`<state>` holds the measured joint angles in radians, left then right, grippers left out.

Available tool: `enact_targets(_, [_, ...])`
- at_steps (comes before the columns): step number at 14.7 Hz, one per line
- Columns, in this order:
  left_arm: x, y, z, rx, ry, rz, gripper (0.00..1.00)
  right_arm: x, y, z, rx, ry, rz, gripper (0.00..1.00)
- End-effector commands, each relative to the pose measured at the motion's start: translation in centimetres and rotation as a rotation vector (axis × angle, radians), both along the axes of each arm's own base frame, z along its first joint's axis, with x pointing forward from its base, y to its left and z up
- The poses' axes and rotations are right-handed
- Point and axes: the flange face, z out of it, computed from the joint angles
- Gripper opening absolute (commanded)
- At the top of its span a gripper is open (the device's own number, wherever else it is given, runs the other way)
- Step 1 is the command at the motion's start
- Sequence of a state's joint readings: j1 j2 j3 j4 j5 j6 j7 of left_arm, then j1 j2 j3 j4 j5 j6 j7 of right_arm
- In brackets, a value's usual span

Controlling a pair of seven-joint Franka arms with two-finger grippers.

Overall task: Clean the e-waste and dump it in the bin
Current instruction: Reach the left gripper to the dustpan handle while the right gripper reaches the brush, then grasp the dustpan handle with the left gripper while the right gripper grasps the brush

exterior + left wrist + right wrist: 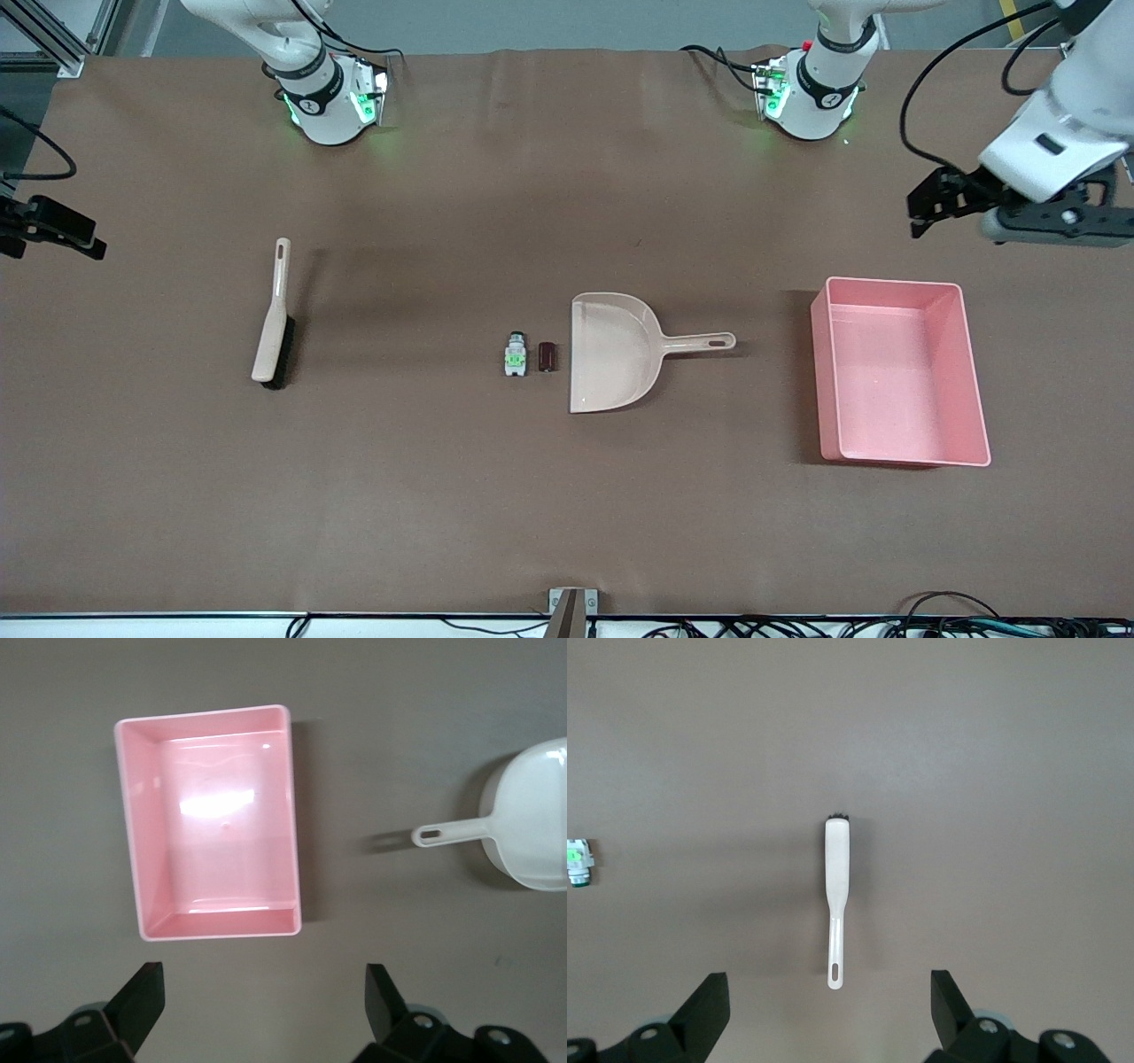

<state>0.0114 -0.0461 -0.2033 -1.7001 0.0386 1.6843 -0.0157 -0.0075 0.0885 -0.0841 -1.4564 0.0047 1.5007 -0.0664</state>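
Observation:
The e-waste lies mid-table: a white part with green patches (515, 355) and a dark maroon block (547, 355) side by side, just off the open mouth of the beige dustpan (611, 354). The pink bin (895, 381) stands empty toward the left arm's end and also shows in the left wrist view (213, 824). My left gripper (926, 208) (266, 992) is open and empty, up over bare table beside the bin. My right gripper (53, 235) (830, 1001) is open and empty, up over the table at the right arm's end. The white part shows in the right wrist view (578, 863).
A beige hand brush with dark bristles (273, 315) (836, 868) lies toward the right arm's end. The dustpan's handle (704, 341) points toward the bin; the dustpan also shows in the left wrist view (532, 815). Brown table cover all round.

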Motion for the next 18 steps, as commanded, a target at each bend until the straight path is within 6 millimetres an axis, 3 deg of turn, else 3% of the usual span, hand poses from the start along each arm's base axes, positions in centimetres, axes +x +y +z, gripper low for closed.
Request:
enact_targets(1, [2.1, -3.6, -2.3, -0.013, 0.009, -0.083, 1.0, 1.3, -0.2, -3.3, 0.017, 0.063, 0.033, 1.0])
enact_targets(3, [3.0, -6.2, -4.9, -0.025, 0.025, -0.132, 1.0, 2.3, 0.2, -5.7, 0.017, 0.103, 0.043, 1.0])
enact_targets(5, [3.8, -9.3, -8.4, -0.041, 0.06, -0.187, 1.0, 3.7, 0.6, -9.1, 0.019, 0.155, 0.047, 1.0])
enact_targets(8, [4.4, -12.8, -13.1, -0.033, 0.092, -0.273, 1.0, 4.0, 1.0, -14.9, 0.024, 0.21, 0.046, 1.0])
enact_targets(11, [4.1, -16.2, -17.1, 0.062, 0.117, -0.426, 0.99, 2.0, 0.6, -21.6, 0.03, 0.237, 0.029, 1.0])
enact_targets(18, [4.4, -19.3, -23.6, 0.088, 0.185, -0.924, 0.92, -5.5, 2.0, -29.7, 0.034, 0.058, 0.014, 1.0])
